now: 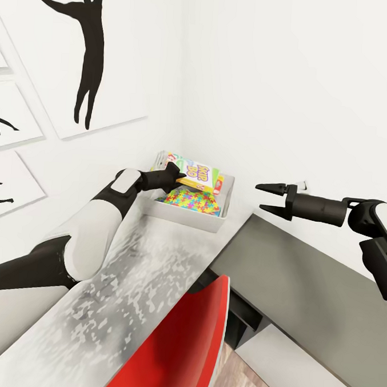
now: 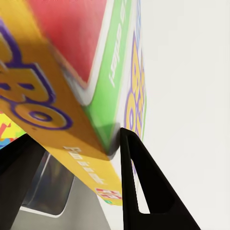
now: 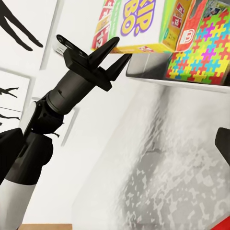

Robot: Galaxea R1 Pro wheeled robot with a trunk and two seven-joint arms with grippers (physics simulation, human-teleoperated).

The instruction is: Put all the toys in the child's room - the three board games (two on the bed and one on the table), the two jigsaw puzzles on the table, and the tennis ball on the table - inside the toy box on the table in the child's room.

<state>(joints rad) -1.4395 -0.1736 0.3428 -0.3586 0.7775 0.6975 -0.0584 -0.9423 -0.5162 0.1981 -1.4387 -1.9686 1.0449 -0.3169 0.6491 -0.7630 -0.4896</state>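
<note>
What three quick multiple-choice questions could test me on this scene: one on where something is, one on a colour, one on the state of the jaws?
1. Where does the toy box stand?
A. on the floor
B. on the table, in the wall corner
C. on the chair

2. What colour is the chair?
A. red
B. blue
C. white

3. How do the right gripper's jaws stand?
A. shut on a ball
B. shut on a board game
C. open, holding nothing

Answers: 1 B, the head view shows it on the tabletop where the two walls meet. 2 A, its back is plainly red. 3 C, the two jaws are spread in open air, while the left gripper grips the board game over the box.
</note>
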